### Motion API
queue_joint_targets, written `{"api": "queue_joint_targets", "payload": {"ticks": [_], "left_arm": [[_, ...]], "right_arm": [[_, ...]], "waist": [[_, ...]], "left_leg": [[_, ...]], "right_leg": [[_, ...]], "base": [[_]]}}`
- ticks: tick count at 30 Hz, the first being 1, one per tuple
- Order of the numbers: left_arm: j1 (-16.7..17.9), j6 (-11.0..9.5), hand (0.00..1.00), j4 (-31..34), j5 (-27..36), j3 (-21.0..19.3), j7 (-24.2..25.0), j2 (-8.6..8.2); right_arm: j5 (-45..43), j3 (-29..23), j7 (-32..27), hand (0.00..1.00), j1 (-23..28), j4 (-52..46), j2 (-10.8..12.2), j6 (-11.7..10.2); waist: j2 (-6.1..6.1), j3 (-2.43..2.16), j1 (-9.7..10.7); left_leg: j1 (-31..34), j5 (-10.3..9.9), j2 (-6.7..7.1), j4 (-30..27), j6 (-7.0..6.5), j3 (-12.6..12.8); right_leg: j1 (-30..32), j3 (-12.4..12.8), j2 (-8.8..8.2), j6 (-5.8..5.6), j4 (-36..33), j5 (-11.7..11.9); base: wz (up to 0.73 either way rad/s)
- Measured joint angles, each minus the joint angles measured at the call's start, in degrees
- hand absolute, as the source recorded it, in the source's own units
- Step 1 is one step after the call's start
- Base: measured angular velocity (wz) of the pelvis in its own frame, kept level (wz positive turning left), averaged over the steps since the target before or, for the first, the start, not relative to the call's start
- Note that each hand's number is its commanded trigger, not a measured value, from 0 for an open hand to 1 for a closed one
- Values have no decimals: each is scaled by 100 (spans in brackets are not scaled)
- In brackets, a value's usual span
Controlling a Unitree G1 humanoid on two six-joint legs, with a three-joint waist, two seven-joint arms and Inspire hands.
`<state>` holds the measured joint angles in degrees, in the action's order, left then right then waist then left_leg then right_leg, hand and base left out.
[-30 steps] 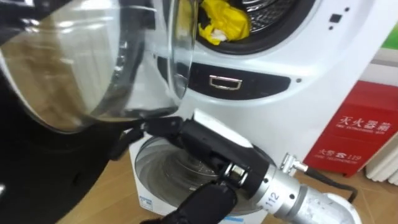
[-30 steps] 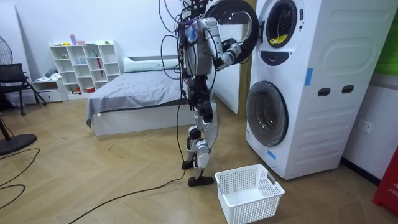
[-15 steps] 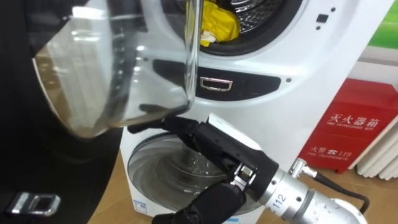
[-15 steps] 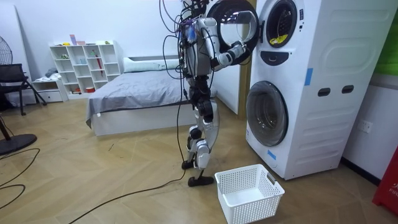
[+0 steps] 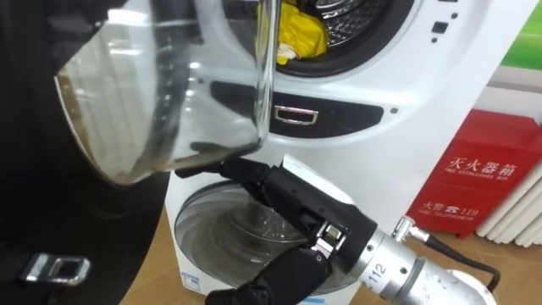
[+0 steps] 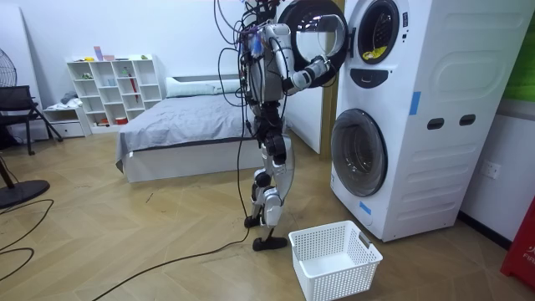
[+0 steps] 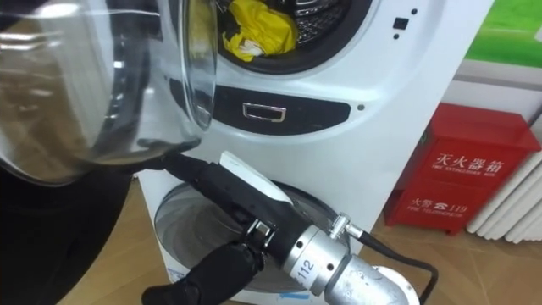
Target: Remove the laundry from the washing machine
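Though partly behind door [image 5: 161, 93], yellow cloth [image 5: 301, 30]

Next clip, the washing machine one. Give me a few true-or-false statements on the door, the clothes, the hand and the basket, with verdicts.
1. The upper door stands open. True.
2. A yellow garment lies in the upper drum. True.
3. The right hand grips that garment. False: its straight fingers reach to the lower edge of the open door's glass, and the garment lies in the drum.
4. The white basket sits on the bed. False: it stands on the floor before the lower machine.
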<state>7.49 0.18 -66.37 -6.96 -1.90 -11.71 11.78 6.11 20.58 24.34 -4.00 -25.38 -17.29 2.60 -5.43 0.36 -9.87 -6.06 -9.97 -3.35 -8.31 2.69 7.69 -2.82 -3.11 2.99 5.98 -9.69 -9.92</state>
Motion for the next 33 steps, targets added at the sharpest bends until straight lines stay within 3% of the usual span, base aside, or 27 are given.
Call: {"api": "queue_joint_targets", "payload": {"ticks": [6,10,14,18,22,28,33], "left_arm": [[-79,-20,0,0,1,11,-6,2],[-83,-8,0,18,-6,127,-67,7],[-146,-14,0,135,-137,225,-181,-19],[-181,-14,0,227,-154,290,-195,-31],[-214,-2,0,222,-162,286,-262,-28],[-281,225,0,225,-167,431,-128,-44],[-303,241,0,227,-167,507,-99,-58]], "right_arm": [[42,88,153,0,-89,-1,109,9],[37,205,196,0,-435,74,122,243],[22,476,169,0,-764,269,226,302],[-49,902,200,0,-1205,554,564,341],[-90,1060,168,0,-1709,863,896,342],[-87,1308,161,0,-2069,1059,1165,342],[-88,1442,198,0,-2544,1602,1372,338]], "waist": [[0,-3,-177],[-20,-17,-287],[-54,-38,-483],[-102,-27,-658],[-207,33,-887],[-209,56,-1094],[-207,57,-1149]], "left_leg": [[-3,0,-2,0,0,-1],[26,2,-4,1,-1,-23],[62,2,-22,4,-1,-17],[59,2,-29,6,0,-86],[54,0,-30,12,2,-176],[192,-52,5,4,-6,-301],[281,-57,15,-19,-15,-368]], "right_leg": [[-5,-23,4,0,2,0],[33,-33,8,1,-2,1],[85,-30,23,21,-6,12],[63,-94,26,22,-6,12],[27,-193,18,22,0,12],[89,-366,-26,-10,17,8],[142,-494,-51,-23,11,0]], "base": [[0],[-3],[-2],[5],[11],[17],[11]]}}
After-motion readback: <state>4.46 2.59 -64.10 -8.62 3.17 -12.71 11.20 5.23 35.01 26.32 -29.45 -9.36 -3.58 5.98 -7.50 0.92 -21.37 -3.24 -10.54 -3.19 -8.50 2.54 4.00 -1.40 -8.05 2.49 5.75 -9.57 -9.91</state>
